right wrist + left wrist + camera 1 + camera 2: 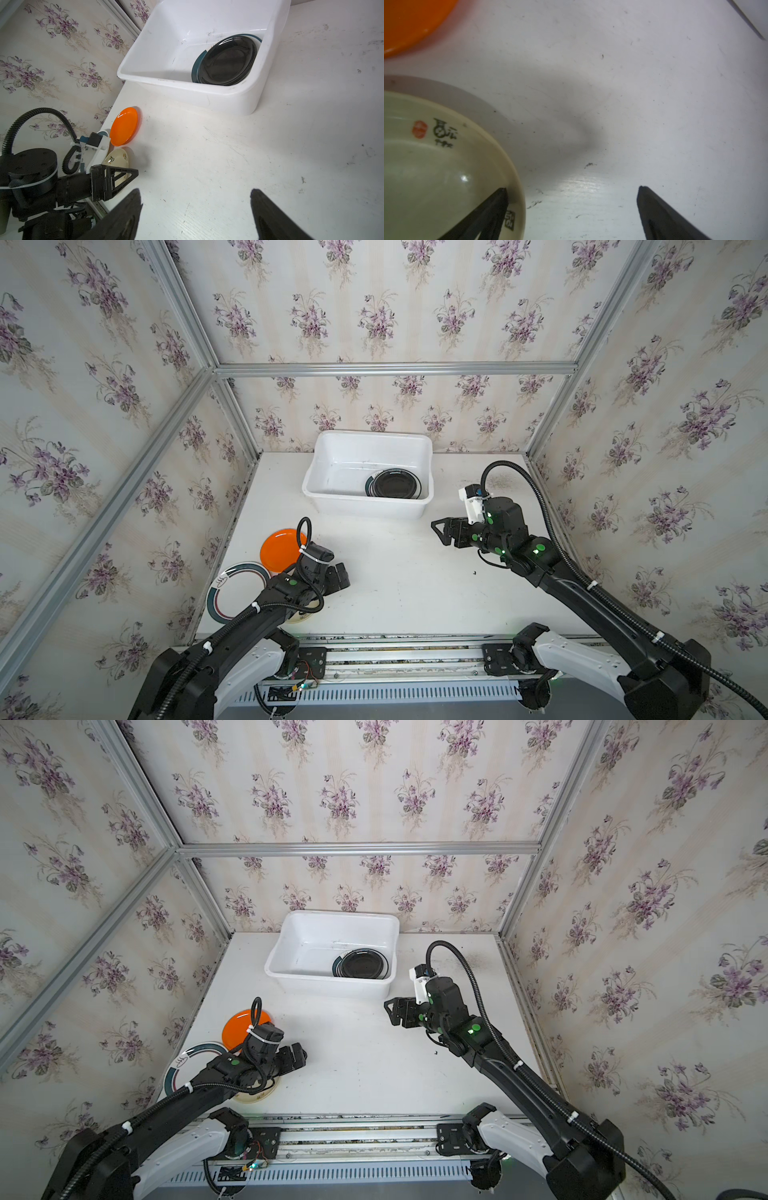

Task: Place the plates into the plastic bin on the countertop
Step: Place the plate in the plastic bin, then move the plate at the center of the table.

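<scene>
Starting at the near-left corner of the desk (407, 580), the left gripper (572, 188) hangs low with its jaws spread fully and has nothing in them. The cream plate (446, 166) lies flat just beside it, on the side toward the left edge. In the left wrist view one fingertip (500, 195) stands over the inside of the plate's rim and the other over bare desk, so I judge that the rim is between the jaws, ready for a pinch. The plate is round, so no long axis matters, only the edge. In both top views the left arm covers most of this plate, and this relation is not readable there. A little farther along the left edge lies the white plate with a teal rim (235, 591), then the orange plate (277, 549). All three are much nearer to the left arm. The right gripper (439, 533) hovers over the right half of the desk, wide open and empty, well apart from them. At the middle of the far edge stands the plastic bin (357, 506), holding a black plate (395, 484). The right wrist view shows a teal-edged plate (194, 68) under it more clearly.
</scene>
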You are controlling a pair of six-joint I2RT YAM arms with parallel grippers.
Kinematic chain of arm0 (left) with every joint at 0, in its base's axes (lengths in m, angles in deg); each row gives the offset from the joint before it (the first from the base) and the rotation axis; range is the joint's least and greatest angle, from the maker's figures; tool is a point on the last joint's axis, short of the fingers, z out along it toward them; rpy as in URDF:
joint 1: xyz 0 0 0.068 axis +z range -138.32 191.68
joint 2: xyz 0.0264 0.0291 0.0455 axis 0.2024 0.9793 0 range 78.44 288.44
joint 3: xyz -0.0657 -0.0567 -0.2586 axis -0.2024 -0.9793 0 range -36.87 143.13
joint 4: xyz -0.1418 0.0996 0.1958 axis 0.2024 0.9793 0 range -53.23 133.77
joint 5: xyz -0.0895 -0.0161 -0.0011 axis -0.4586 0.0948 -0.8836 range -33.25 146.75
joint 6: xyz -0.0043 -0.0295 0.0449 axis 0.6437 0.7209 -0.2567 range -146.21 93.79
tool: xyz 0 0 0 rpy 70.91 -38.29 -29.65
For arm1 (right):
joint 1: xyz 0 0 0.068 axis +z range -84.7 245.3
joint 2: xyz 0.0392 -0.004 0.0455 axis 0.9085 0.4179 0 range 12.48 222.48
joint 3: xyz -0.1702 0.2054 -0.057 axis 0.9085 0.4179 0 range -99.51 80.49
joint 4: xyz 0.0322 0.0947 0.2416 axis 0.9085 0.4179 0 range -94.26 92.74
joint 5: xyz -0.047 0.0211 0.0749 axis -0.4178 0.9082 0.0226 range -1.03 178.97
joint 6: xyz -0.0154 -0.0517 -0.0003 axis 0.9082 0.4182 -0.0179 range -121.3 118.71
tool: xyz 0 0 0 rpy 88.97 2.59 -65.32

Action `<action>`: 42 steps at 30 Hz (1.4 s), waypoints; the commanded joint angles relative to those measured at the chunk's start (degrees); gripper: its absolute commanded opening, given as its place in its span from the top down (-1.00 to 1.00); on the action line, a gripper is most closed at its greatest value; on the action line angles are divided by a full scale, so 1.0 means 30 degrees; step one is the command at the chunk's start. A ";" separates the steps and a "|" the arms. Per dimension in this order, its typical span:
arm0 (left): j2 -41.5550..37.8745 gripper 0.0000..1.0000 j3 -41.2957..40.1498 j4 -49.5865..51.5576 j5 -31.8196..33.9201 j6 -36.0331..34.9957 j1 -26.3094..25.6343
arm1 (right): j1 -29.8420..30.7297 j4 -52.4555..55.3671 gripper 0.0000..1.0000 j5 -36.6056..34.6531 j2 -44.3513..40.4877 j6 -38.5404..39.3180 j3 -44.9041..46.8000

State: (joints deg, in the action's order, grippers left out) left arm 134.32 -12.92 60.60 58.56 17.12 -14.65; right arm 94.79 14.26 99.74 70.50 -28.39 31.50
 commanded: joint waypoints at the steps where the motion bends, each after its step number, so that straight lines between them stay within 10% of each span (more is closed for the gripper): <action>1: 0.0351 -0.99 0.0069 -0.1324 -0.0689 -0.0251 -0.0181 | -0.0015 -0.0267 -0.70 -0.0204 -0.0096 -0.0140 0.0162; 26: 0.3534 -0.99 0.1953 -0.6390 -0.2111 -0.0547 -0.4463 | -0.0021 0.0569 -0.70 -0.1274 0.0903 -0.0161 -0.0310; 42: -0.5216 -0.61 -0.0192 0.4296 0.0587 0.0151 0.1583 | -0.0018 0.0472 -0.70 -0.0145 0.0524 -0.0202 -0.0222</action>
State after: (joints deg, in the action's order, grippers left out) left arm 119.98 -13.38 65.83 58.05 18.82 -11.85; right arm 94.75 15.99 97.88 72.37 -28.93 31.43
